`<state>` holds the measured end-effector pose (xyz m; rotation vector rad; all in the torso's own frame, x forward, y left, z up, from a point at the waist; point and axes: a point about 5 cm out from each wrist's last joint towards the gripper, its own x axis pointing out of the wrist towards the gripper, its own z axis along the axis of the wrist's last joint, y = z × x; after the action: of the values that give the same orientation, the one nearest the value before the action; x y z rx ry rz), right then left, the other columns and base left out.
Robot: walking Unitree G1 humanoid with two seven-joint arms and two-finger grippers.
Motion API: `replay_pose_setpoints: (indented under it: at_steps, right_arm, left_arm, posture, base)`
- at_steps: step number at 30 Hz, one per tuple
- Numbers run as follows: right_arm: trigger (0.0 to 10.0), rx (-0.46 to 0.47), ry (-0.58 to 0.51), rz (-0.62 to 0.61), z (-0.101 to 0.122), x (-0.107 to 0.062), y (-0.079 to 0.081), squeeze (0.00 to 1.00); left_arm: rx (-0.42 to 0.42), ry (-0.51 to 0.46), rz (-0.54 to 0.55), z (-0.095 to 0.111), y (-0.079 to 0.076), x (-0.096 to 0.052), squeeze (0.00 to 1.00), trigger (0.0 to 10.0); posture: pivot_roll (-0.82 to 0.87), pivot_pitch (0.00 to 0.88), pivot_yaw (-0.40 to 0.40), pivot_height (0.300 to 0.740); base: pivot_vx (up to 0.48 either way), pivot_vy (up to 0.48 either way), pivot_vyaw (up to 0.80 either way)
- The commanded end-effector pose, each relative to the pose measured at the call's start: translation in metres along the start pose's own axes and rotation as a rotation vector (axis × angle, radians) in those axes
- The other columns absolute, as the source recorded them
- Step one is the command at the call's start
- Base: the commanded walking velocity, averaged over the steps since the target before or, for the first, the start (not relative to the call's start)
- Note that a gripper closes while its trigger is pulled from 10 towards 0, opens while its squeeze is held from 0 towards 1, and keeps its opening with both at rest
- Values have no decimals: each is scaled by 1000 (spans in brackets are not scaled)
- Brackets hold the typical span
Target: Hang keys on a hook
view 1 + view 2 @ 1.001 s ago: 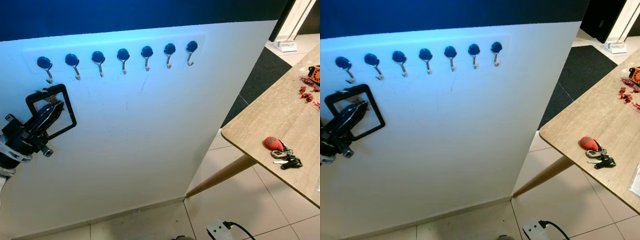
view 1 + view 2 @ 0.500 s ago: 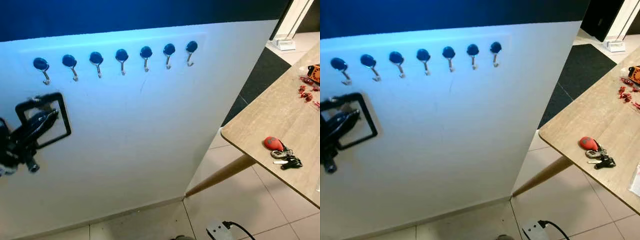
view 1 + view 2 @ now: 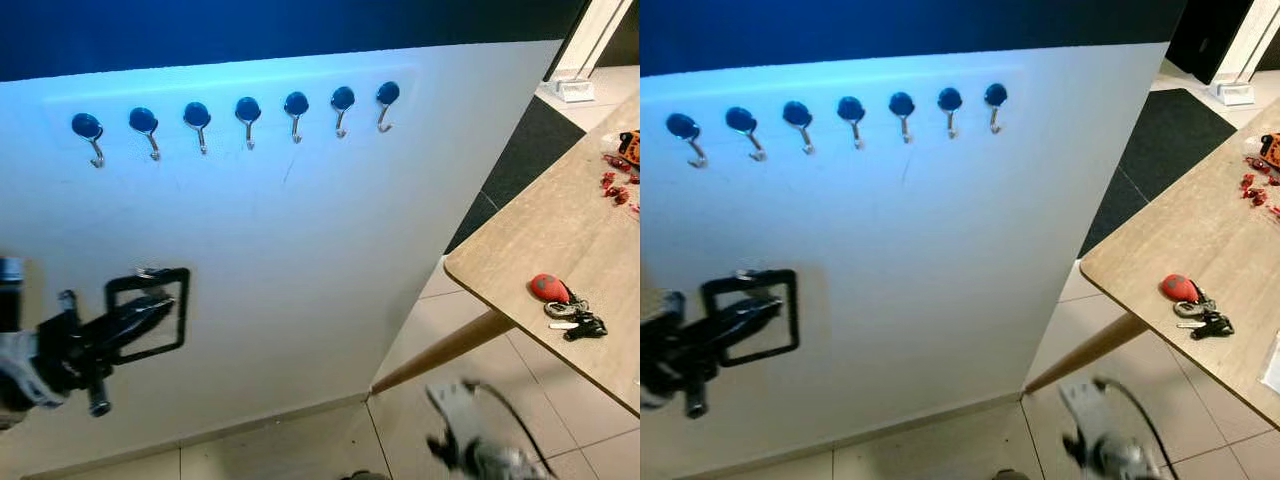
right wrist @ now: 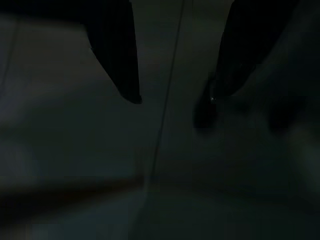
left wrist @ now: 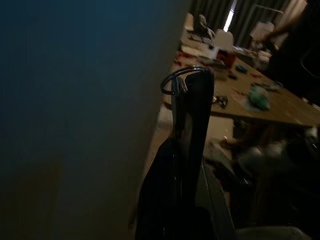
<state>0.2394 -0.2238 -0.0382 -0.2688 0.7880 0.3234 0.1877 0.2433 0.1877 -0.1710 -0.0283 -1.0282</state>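
Several blue-capped metal hooks [image 3: 248, 112] run in a row across the white wall panel. My left gripper [image 3: 158, 301] hangs low at the left, well below the leftmost hook [image 3: 88, 128], pointing right, along the wall. Its black fingers [image 5: 192, 100] are shut on a thin metal key ring [image 5: 172, 80] that pokes out at their tips. A second bunch of keys with a red fob [image 3: 556, 296] lies on the wooden table [image 3: 560, 220] at the right. In the dark right wrist view my right gripper [image 4: 167, 100] is open, with nothing between its fingers.
The table's slanted leg [image 3: 440, 350] reaches down to the tiled floor beside the wall's corner. A blurred white part of my right arm with a black cable [image 3: 470, 445] shows above the floor there. Small red parts [image 3: 612, 185] sit at the table's far end, and a dark rug [image 3: 525, 145] lies beyond.
My left gripper has dropped from beside the leftmost hook to well below the row, shifting a little to the right. My right arm now looks blurred.
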Motion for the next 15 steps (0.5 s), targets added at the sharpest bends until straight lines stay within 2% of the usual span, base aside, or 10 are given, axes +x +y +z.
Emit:
replay_pose_setpoints:
  at_steps: [1, 2, 4, 5, 8, 10, 12, 14, 15]
  right_arm:
    - [10000, 33, -50, 47, 5, 0, 1, 0]
    - [3843, 35, -110, 104, 19, 1, 2, 0]
    - [3843, 33, -125, 120, 22, 1, 2, 0]
    - [0, 21, -150, 165, 28, 1, 4, 0]
    - [0, 1, -221, 298, 45, 1, 11, 0]
    - [0, -7, -233, 315, 47, 1, 12, 0]
    - [0, -6, -285, 404, 59, 1, 19, 0]
    - [0, -4, -302, 435, 63, 0, 21, 0]
    - [0, 3, -386, 567, 81, -3, 30, 0]
  left_arm:
    - [-28, 24, -3, -10, 0, 4, 0, 10000]
    - [-34, 34, -6, -15, 1, 7, 0, 10000]
    - [-35, 35, -5, -16, 2, 8, 0, 10000]
    - [-34, 48, 0, -18, 3, 10, 0, 10000]
    - [-32, 83, 23, -26, 7, 16, 0, 10000]
    - [-32, 84, 28, -27, 8, 17, 0, 10000]
    - [-22, 98, 43, -31, 10, 21, 0, 10000]
    - [-18, 102, 47, -32, 10, 22, 0, 10000]
    - [-6, 116, 78, -36, 14, 25, 0, 10000]
  posture:
    - [-9, 94, -18, 740]
    - [-12, 93, -17, 740]
    - [-12, 93, -17, 740]
    - [-12, 93, -17, 740]
    - [-13, 94, -17, 740]
    - [-13, 94, -17, 740]
    - [-13, 94, -15, 740]
    - [-13, 94, -15, 740]
    - [-16, 94, -14, 740]
  base:
    - [0, 0, 0]
    - [0, 0, 0]
    - [0, 0, 0]
    - [0, 0, 0]
    - [0, 0, 0]
    - [0, 0, 0]
    - [0, 0, 0]
    - [0, 0, 0]
    - [0, 0, 0]
